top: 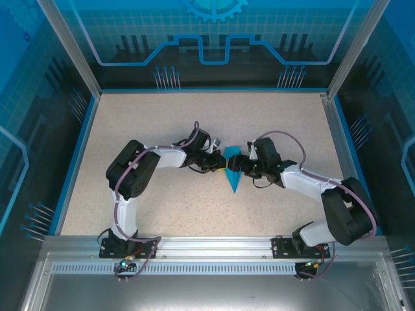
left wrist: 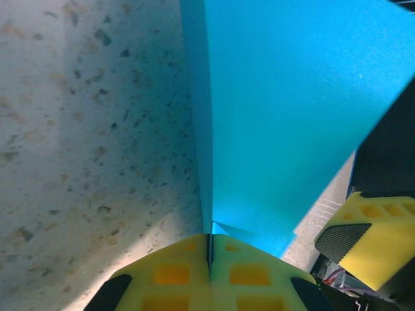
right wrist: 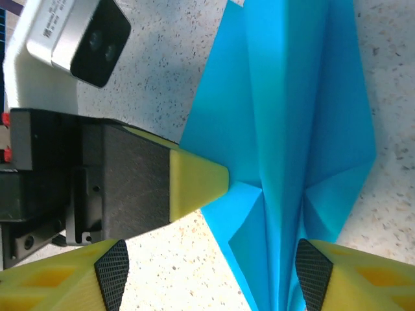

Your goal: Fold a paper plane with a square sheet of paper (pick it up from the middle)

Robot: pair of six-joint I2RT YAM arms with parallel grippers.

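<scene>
1. The desk (top: 162,123) has a pale beige, speckled top. Close up, the left wrist view (left wrist: 78,129) and the right wrist view (right wrist: 162,65) show grey and brown flecks.
2. A blue rim (top: 83,139) borders its left, far and right sides.
3. The translucent blue back wall (top: 214,32) bears a gear and line graphic.
4. An aluminium post (top: 70,48) slants up at the far left corner.
5. A metal rail (top: 214,245) runs along the near edge, with a slotted strip (top: 214,267) just beside it.
</scene>
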